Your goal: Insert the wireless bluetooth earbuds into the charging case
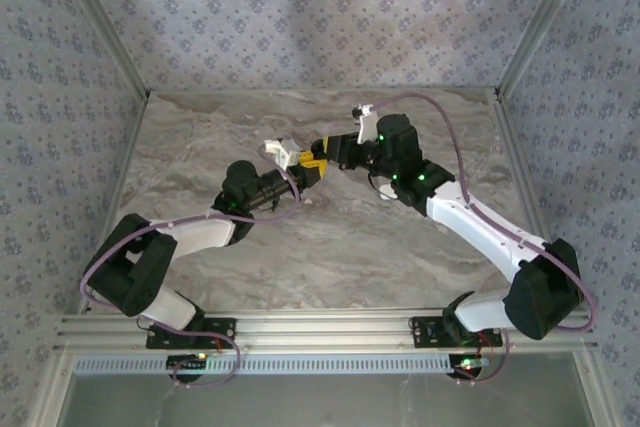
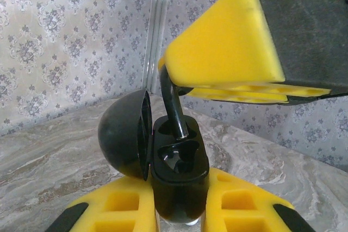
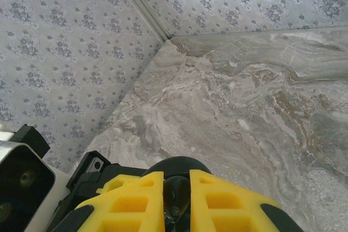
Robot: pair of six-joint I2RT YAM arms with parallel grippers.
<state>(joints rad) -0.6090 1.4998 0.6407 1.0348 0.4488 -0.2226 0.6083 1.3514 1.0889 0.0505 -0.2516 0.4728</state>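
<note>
My left gripper [image 2: 178,182] is shut on the black charging case [image 2: 179,180], which stands upright between its yellow fingers. The case's domed lid [image 2: 122,134] hangs open to the left. Above it, my right gripper [image 2: 234,42] is shut on a black earbud [image 2: 173,107]. The bud's stem points down, its tip at the mouth of the case's far slot. The near slot is empty. In the right wrist view the earbud [image 3: 177,199] sits pinched in the right gripper [image 3: 176,176], with the lid [image 3: 176,162] just beyond. From above, the left gripper [image 1: 298,165] and the right gripper [image 1: 325,154] meet over the table's middle.
The marble table [image 1: 400,237] is walled by patterned panels on three sides. A metal corner post [image 2: 157,20] stands behind the case. Both arms reach in from the aluminium rail [image 1: 330,327] at the near edge.
</note>
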